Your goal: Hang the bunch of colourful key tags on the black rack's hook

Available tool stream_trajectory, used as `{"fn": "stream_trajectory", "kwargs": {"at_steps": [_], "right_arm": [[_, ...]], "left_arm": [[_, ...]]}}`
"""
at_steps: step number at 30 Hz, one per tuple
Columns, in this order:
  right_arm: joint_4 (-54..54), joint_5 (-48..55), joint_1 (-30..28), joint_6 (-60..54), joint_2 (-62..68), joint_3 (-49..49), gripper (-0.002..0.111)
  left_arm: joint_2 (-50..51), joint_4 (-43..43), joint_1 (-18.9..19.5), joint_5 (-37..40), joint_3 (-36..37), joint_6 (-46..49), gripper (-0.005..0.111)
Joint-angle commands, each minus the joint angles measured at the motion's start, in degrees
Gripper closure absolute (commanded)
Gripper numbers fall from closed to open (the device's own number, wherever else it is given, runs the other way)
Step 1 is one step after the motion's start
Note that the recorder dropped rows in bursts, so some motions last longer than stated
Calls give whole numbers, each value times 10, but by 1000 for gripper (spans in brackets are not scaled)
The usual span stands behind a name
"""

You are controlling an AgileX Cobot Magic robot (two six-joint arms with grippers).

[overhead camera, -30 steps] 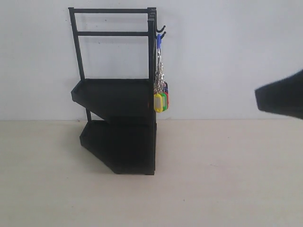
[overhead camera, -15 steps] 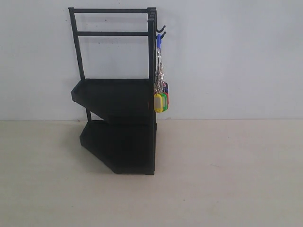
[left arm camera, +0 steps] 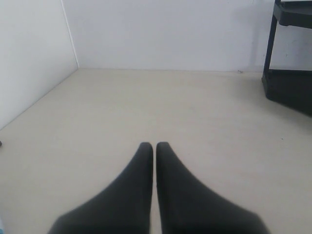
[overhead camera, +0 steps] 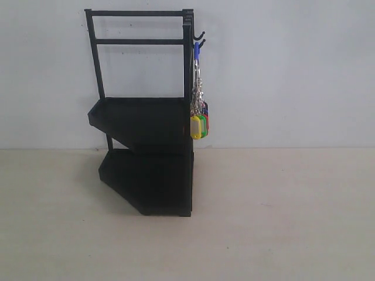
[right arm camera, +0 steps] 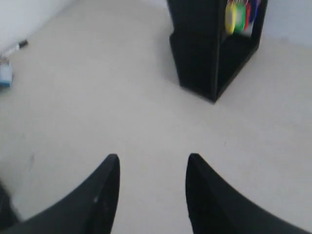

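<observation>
The black rack [overhead camera: 146, 117] stands against the white wall, left of centre in the exterior view. The colourful key tag bunch [overhead camera: 199, 125] dangles from the small hook [overhead camera: 200, 38] at the rack's upper right, held there by its blue loop, with no gripper touching it. Neither arm shows in the exterior view. In the left wrist view my left gripper [left arm camera: 154, 146] is shut with nothing in it, over bare table, the rack [left arm camera: 287, 53] off to one side. In the right wrist view my right gripper [right arm camera: 153, 163] is open and empty, well back from the rack [right arm camera: 209, 48] and the tags [right arm camera: 239, 17].
The pale table [overhead camera: 263, 222] runs up to the white wall [overhead camera: 293, 70]. In the right wrist view a small blue and white object [right arm camera: 5, 75] and a dark pen-like item [right arm camera: 18, 46] lie near the table's far side.
One second ago the right arm's dark end showed at the right edge of the exterior view; it has withdrawn out of that view. The rack and hanging tags have not moved.
</observation>
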Motion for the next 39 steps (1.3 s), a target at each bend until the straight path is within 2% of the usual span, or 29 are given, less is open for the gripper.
{"fn": "stream_trajectory", "kwargs": {"at_steps": [1,4,7,17,19,25,36,39], "right_arm": [[24,-244,-13,-27,-4,76,66],[69,-371,-66,-27,-42,186,66],[77,-424,-110,-27,-86,266,66],[75,-473,-227,-41,-348,451,66],[77,-478,-246,-41,-351,470,66],[83,-465,-274,-21,-351,498,66],[75,-457,-274,-40,-351,522,66],[20,-428,-274,-22,-351,522,66]], "left_arm": [[2,0,-1,-7,-1,-3,102],[2,0,-1,-7,-1,-3,102],[2,0,-1,-7,-1,-3,102],[2,0,-1,-7,-1,-3,102],[2,0,-1,-7,-1,-3,102],[2,0,-1,-12,-1,-3,102],[2,0,-1,-12,-1,-3,102],[2,0,-1,-12,-1,-3,102]]}}
